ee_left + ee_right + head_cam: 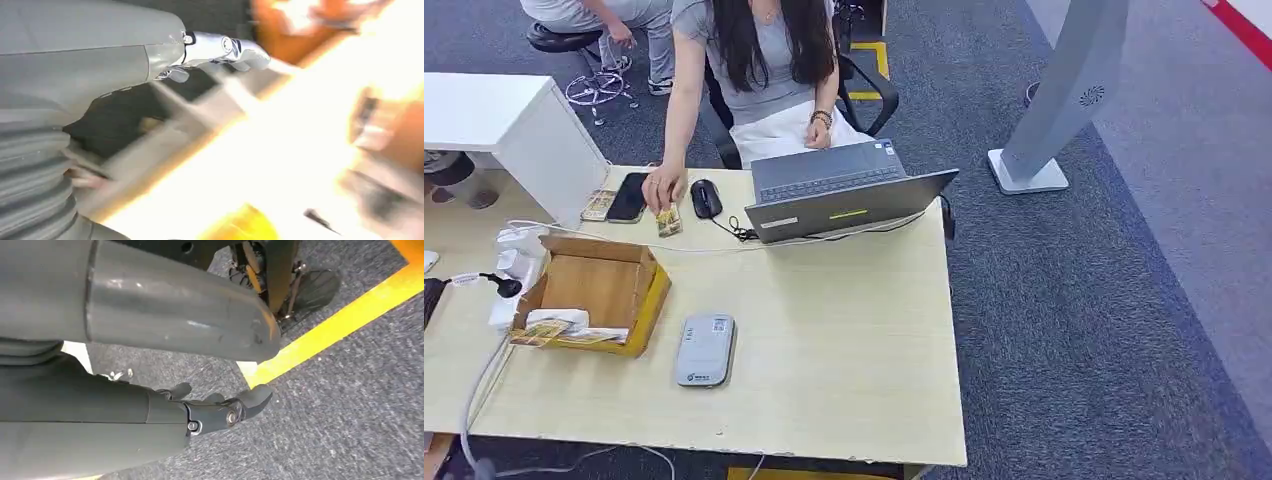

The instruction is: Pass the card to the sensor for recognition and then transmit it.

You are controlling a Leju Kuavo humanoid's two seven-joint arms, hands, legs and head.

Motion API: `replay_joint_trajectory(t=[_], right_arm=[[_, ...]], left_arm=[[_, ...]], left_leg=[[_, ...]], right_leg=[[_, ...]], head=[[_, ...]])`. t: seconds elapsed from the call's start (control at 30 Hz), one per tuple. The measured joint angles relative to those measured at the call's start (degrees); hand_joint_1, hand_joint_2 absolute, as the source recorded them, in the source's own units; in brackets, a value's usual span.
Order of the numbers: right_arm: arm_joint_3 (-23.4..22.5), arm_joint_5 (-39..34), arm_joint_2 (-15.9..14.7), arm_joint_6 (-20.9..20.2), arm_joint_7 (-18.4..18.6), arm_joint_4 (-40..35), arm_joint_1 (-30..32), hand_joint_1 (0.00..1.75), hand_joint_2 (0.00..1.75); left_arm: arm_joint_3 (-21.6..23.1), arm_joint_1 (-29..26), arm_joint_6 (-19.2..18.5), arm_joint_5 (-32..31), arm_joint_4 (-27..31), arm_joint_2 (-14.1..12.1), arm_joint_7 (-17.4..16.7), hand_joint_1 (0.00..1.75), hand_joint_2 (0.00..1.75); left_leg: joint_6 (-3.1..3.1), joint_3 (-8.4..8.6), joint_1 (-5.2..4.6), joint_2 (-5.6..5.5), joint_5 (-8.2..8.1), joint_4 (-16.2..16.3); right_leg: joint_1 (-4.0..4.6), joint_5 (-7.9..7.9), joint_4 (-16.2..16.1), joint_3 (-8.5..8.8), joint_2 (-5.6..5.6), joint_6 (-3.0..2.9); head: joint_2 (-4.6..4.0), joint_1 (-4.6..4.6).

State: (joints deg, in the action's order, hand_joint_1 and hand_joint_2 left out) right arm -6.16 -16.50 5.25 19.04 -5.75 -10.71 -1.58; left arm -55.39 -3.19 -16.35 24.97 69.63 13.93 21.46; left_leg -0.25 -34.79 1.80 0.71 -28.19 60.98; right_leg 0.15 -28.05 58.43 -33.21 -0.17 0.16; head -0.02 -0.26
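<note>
A grey card sensor (705, 350) lies flat on the pale table (844, 340), near its front edge. Left of it stands an open cardboard box (599, 285) with yellowish cards (549, 332) and a white packet lying in its front end. At the far side a person's hand (662, 188) rests on another small card (668, 221). In the blurred left wrist view my left hand (220, 52) holds nothing, its pale fingers stretched out over a bright blurred surface. My right hand (220, 407) hangs over grey carpet with its dark fingers apart, and nothing is in it.
A seated person works at an open laptop (844, 195) at the table's far edge, with a mouse (705, 198) and phone (628, 196) beside it. Cables and a power strip (509, 285) lie at the left. A grey kiosk stand (1059, 100) rises at the right on carpet.
</note>
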Motion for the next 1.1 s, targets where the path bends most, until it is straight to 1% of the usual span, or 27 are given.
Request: replay_joint_trajectory(t=[0.07,0.17,0.27,0.37,0.4,0.47,0.53,0.6,0.63,0.67,0.7,0.73,0.77,0.8,0.83,0.87,0.9,0.93,0.97,1.03,1.1], right_arm=[[0.0,0.6,0.0,-0.4,0.6,0.0,0.0,0.0,0.0],[0.0,1.4,-0.2,-1.0,1.4,0.0,0.0,0.0,0.0],[0.2,2.0,-0.2,-1.5,2.1,0.0,-0.1,0.0,0.0],[0.6,2.8,-0.2,-1.9,3.6,0.0,-0.1,0.0,0.0],[0.8,3.4,-0.2,-2.1,4.7,0.1,-0.1,0.0,0.0],[1.5,4.3,-0.2,-2.4,6.0,0.1,-0.1,0.0,0.0],[2.0,5.1,-0.3,-2.9,6.5,0.1,-0.3,0.0,0.0],[2.5,6.0,-0.5,-3.1,6.5,0.1,-0.4,0.0,0.0],[2.9,6.6,-0.5,-3.5,6.5,0.1,-0.5,0.0,0.0],[3.4,7.3,-0.6,-4.0,6.7,0.1,-0.5,0.0,0.0],[3.8,8.1,-0.8,-4.4,6.8,0.1,-0.6,0.0,0.0],[4.3,8.9,-0.8,-4.9,7.1,0.1,-0.7,0.0,0.0],[4.9,9.6,-0.9,-5.3,7.3,0.1,-1.0,0.0,0.0],[5.4,10.2,-0.9,-5.6,7.3,0.1,-1.3,0.0,0.0],[5.8,10.6,-0.9,-5.9,7.5,0.1,-1.7,0.0,0.0],[6.3,10.8,-0.9,-6.0,7.6,0.1,-2.0,0.0,0.0],[6.5,11.0,-0.9,-6.1,7.6,0.1,-2.1,0.0,0.0],[6.8,11.1,-0.9,-6.1,7.7,0.1,-2.2,0.0,0.0],[7.0,11.2,-0.9,-6.1,7.8,0.1,-2.2,0.0,0.0],[7.4,11.4,-0.9,-6.1,8.6,0.1,-2.0,0.0,0.0],[7.8,11.7,-0.9,-6.0,9.4,0.1,-1.9,0.0,0.0]], left_arm=[[-0.2,-0.9,-0.2,3.2,7.7,1.5,0.1,0.0,1.75],[-0.2,-1.1,0.2,4.9,17.4,3.0,-0.1,0.0,1.75],[0.5,-1.0,1.5,5.6,24.6,3.3,-0.1,0.0,1.75],[1.8,-0.7,2.7,5.9,29.4,3.1,0.7,0.0,1.75],[2.8,-0.5,3.6,5.5,30.8,2.4,1.6,0.0,1.75],[6.7,0.7,9.1,4.6,33.0,-0.6,2.6,0.0,1.75],[10.8,2.6,13.4,1.9,34.1,-3.5,3.4,0.0,1.75],[15.3,5.3,18.8,-6.7,34.4,-7.0,4.9,0.0,1.75],[17.4,7.3,23.3,-14.8,34.0,-9.0,5.7,0.0,1.75],[19.9,9.9,28.4,-24.7,33.1,-11.1,5.5,0.0,1.75],[23.0,13.3,33.7,-37.4,30.9,-13.4,3.7,0.0,1.75],[26.5,17.4,37.4,-50.9,27.4,-16.2,0.3,0.0,1.75],[31.0,22.6,39.9,-64.4,21.2,-19.5,-4.3,0.0,1.75],[33.8,27.5,41.4,-74.3,17.2,-21.2,-7.6,0.0,1.75],[37.9,32.9,42.9,-83.6,11.0,-23.2,-10.1,0.0,1.75],[41.6,38.4,44.5,-90.0,4.3,-24.7,-12.1,0.0,1.75],[44.6,42.2,45.2,-93.6,-1.0,-25.4,-13.8,0.0,1.75],[48.5,47.0,45.8,-96.7,-6.5,-26.2,-15.7,0.0,1.75],[50.5,50.0,46.2,-99.1,-11.5,-26.5,-17.4,0.0,1.75],[54.9,55.2,46.3,-101.9,-18.7,-26.8,-19.8,0.0,1.75],[57.6,58.9,46.1,-103.5,-23.8,-26.9,-21.0,0.0,1.75]], left_leg=[[0.0,0.01,0.0,-0.01,0.0,0.0],[0.0,0.0,0.02,-0.09,0.0,0.0],[-0.01,0.02,0.03,-0.08,0.01,0.0],[-0.02,0.05,0.02,-0.08,0.02,0.0],[-0.02,0.07,0.03,-0.09,0.02,0.0],[-0.02,0.07,0.05,-0.15,0.06,0.0],[-0.06,0.07,0.04,-0.24,0.09,0.0],[-0.12,0.11,0.03,-0.25,0.18,0.0],[-0.08,0.09,0.04,-0.27,0.23,0.0],[-0.04,0.04,0.04,-0.39,0.31,0.0],[-0.06,0.06,0.02,-0.49,0.37,0.0],[-0.01,0.02,0.01,-0.63,0.49,0.0],[-0.03,-0.1,0.02,-0.83,0.61,0.0],[-0.05,-0.17,0.03,-0.94,0.75,0.0],[-0.09,-0.26,0.03,-0.91,0.82,0.0],[-0.08,-0.35,0.02,-0.9,0.91,0.0],[-0.17,-0.42,0.02,-0.83,1.0,0.0],[-0.13,-0.45,0.0,-0.56,1.04,0.0],[-0.13,-0.45,-0.03,-0.27,1.04,0.0],[-0.13,-0.48,-0.06,0.11,1.04,0.0],[-0.11,-0.55,-0.1,0.23,1.01,0.0]], right_leg=[[0.0,0.0,0.0,-0.02,0.0,0.0],[0.01,-0.02,0.0,-0.01,-0.08,0.0],[0.01,-0.02,0.0,-0.02,-0.06,0.0],[0.01,-0.02,0.0,-0.03,-0.05,-0.01],[0.01,-0.02,0.0,-0.09,-0.05,-0.01],[0.01,-0.02,0.0,-0.11,-0.17,-0.01],[0.01,-0.02,0.1,-0.02,-0.21,-0.02],[0.01,0.03,0.1,-0.14,-0.21,-0.07],[0.01,0.03,0.1,-0.15,-0.23,-0.07],[0.01,0.06,0.1,-0.16,-0.37,-0.07],[0.0,0.08,0.1,-0.23,-0.49,-0.05],[0.0,0.09,0.1,-0.31,-0.65,-0.03],[0.0,0.12,0.1,-0.33,-0.83,-0.02],[0.0,0.25,0.1,-0.39,-0.97,-0.08],[0.01,0.39,0.2,-0.45,-0.93,-0.08],[0.01,0.54,0.2,-0.5,-0.91,-0.16],[0.0,0.65,0.2,-0.37,-0.83,-0.11],[0.0,0.82,0.2,-0.48,-0.64,-0.24],[-0.01,0.91,0.2,-0.55,-0.31,-0.14],[-0.05,1.0,0.2,-0.68,0.09,-0.07],[-0.1,1.0,0.2,-0.8,0.2,-0.07]], head=[[0.0,0.02],[0.0,0.09],[0.0,0.04],[0.0,0.04],[0.0,0.04],[0.0,0.04],[0.0,0.04],[0.0,0.02],[0.0,0.04],[0.0,0.11],[0.0,0.04],[0.0,0.04],[0.0,0.04],[0.0,0.11],[0.0,0.09],[0.0,-0.02],[0.0,0.04],[0.0,0.07],[0.0,0.07],[0.0,0.07],[0.0,0.07]])
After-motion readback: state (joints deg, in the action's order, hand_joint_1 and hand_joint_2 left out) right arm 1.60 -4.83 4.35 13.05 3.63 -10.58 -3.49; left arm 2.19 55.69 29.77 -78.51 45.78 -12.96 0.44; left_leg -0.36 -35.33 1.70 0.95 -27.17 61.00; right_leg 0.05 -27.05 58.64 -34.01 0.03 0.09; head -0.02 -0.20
